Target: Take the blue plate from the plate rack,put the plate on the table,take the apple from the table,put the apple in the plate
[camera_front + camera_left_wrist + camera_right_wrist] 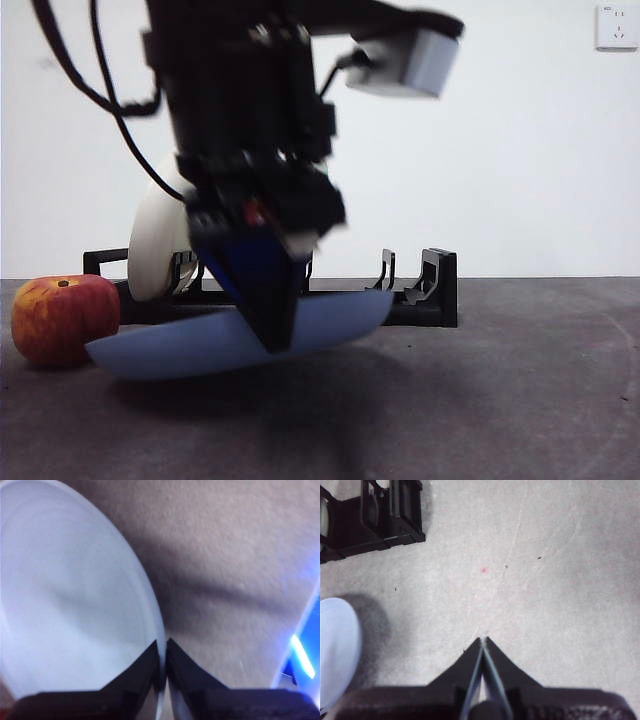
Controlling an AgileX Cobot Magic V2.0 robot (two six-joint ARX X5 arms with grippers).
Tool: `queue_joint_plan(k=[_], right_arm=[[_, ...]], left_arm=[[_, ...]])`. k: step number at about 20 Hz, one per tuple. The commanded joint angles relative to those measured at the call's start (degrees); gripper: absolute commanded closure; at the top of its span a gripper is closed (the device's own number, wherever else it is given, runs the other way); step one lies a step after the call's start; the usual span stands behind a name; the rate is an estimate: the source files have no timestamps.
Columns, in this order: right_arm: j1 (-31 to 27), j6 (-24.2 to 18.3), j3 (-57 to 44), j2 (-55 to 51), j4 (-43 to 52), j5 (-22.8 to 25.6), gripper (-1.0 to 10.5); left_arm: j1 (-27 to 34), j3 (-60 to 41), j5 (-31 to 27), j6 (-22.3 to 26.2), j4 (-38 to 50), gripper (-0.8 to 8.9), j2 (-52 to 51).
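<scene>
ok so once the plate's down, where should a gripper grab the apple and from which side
Take the apple across its round middle, coming from above, with the jaws open wider than the fruit. It sits upright on the table, stem dimple up. The blue plate, held by the left gripper, crowds one side, and the plate rack stands behind.

Open table (520,400) to the right of the blue plate (330,320) for your approach, plate rack (430,290) standing close behind it, cream-white plate (155,240) upright in the rack, apple (62,315) just beside the blue plate's left end, left gripper (275,335) clamped on its rim, blocking you from above.
</scene>
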Motion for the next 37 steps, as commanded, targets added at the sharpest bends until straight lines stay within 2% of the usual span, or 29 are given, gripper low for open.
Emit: queue_joint_plan(k=[1,5,12,13,16,18,25,26,28,29,30,34,37], right_arm=[[0.04,0.42,0.37,0.02,0.20,-0.04,9.5],[0.07,0.22,0.37,0.02,0.17,-0.04,9.5],[0.07,0.00,0.37,0.02,0.17,-0.04,9.5],[0.04,0.00,0.37,0.02,0.15,-0.04,9.5],[0.07,0.00,0.37,0.02,0.09,-0.07,9.5],[0.07,0.00,0.37,0.02,0.11,-0.09,9.5],[0.07,0.00,0.37,0.02,-1.42,-0.26,9.5],[0.07,-0.26,0.37,0.02,-1.55,-1.20,9.5],[0.11,-4.00,0.37,0.02,-0.72,-7.30,9.5],[0.48,-5.53,0.37,0.02,0.07,-10.49,9.5],[1.38,-5.70,0.37,0.02,1.09,-12.66,9.5],[9.03,-1.33,0.37,0.85,7.23,-12.90,9.4],[18.21,2.89,0.37,4.79,13.35,-12.70,9.4]], left_arm=[[-0.17,-0.09,0.24,1.09,1.62,8.22,4.90],[-0.46,-0.09,1.66,1.01,2.05,8.21,8.66],[-0.63,-0.09,2.86,-1.33,2.89,8.10,8.52],[-0.66,-0.09,2.82,-1.70,2.89,7.96,8.50],[-0.66,-0.09,2.80,-2.49,2.80,6.76,8.02],[-0.63,-0.09,2.78,-3.10,2.84,6.51,6.86],[-0.66,-0.07,2.93,-6.36,1.62,6.56,-3.37],[-0.66,-0.07,3.34,-7.26,0.70,6.57,-5.77],[-0.68,-0.07,4.83,-9.46,-1.18,6.68,-11.02],[-0.70,-0.07,4.96,-10.88,-1.99,7.40,-14.05],[-0.70,-0.07,4.98,-12.20,-2.84,8.28,-17.14],[-0.68,0.13,4.24,-18.32,-7.17,8.22,-30.21],[-0.63,1.99,-1.05,-21.14,-14.62,8.22,-38.25]])
